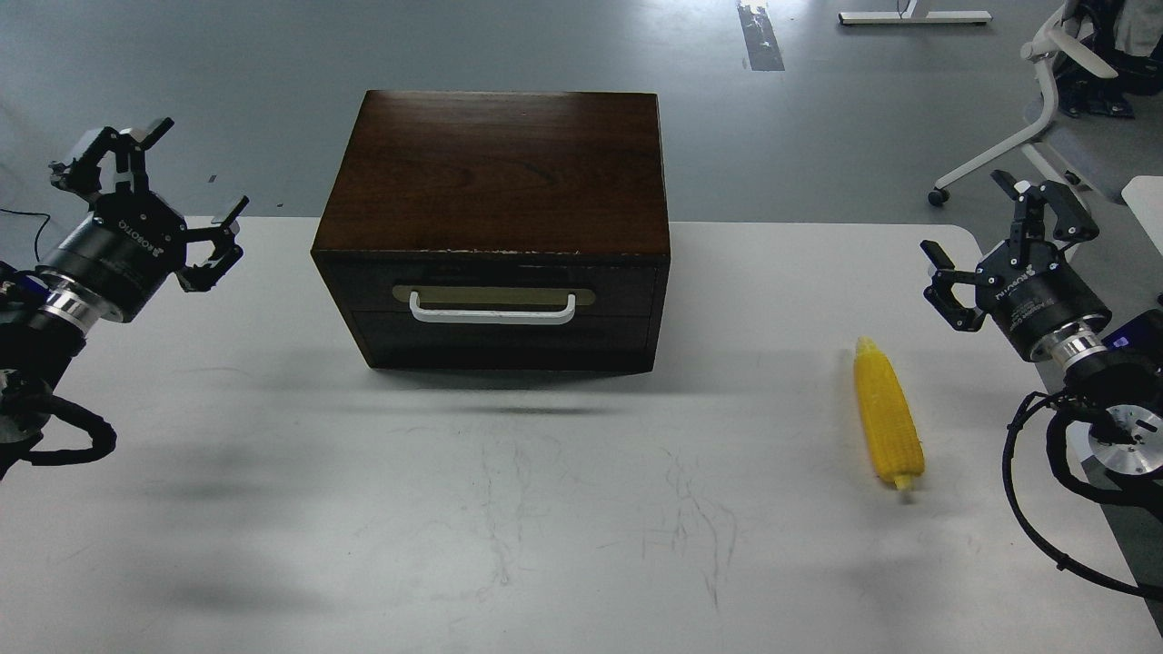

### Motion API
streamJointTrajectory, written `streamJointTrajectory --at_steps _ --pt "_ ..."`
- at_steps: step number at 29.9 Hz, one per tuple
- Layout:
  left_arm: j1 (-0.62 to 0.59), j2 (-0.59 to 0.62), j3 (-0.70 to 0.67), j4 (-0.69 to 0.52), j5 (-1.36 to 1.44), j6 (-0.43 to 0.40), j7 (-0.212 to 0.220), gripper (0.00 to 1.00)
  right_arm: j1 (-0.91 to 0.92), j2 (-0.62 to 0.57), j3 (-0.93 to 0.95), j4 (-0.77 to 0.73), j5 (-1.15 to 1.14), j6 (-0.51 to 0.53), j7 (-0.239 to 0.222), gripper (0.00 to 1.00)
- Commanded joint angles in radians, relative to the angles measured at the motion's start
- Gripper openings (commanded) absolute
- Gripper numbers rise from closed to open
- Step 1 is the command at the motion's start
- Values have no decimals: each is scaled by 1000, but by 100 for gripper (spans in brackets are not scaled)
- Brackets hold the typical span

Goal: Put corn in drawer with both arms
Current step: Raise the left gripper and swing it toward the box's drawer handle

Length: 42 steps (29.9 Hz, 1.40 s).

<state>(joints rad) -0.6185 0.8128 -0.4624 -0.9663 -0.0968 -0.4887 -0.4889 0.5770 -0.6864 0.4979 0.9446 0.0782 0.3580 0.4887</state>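
The yellow corn [887, 413] lies on the white table at the right, tapered end pointing away from me, pale stub toward the front. A dark brown wooden box [495, 173] stands at the table's back centre. Its drawer [495, 292] is pushed in, with a white bar handle [492, 313] on a brass plate. My left gripper [173, 186] hovers open at the far left, well clear of the box. Just right of the corn and a little farther back, my right gripper [986, 232] hangs open. Neither gripper holds anything.
The white table [545, 509] is scuffed, and its right edge runs close beside my right arm. Black cables loop from both arms. An office chair [1054, 100] stands on the grey floor beyond the table's back right corner.
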Motion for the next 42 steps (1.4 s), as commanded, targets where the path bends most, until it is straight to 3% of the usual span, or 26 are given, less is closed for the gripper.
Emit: streamJointTrajectory --at_steps 1,8,13,16,23,28,33,42 --pt "6 -7 1 0 0 0 0 98 -6 1 1 -3 0 -1 0 100" --pt "-3 -18 -2 17 6 0 0 98 -22 1 -10 -10 -5 -1 0 100" --pt "-58 -17 -7 138 8 0 0 98 -22 1 -12 -17 -5 -8 0 100" --pt "-72 15 -10 207 9 0 0 98 -22 1 -12 -23 -6 -10 0 100" --pt "-182 120 -12 206 26 0 0 98 -17 -2 -4 -32 -3 -13 0 100" --pt "-241 189 -12 104 140 0 0 98 -19 -2 -7 -30 -5 -14 0 100" --pt "-265 285 -15 -96 290 0 0 98 -8 -2 -4 -32 -5 -13 0 100" --pt "-262 304 -93 -281 580 0 0 98 1 -4 1 -32 -5 -16 0 100"
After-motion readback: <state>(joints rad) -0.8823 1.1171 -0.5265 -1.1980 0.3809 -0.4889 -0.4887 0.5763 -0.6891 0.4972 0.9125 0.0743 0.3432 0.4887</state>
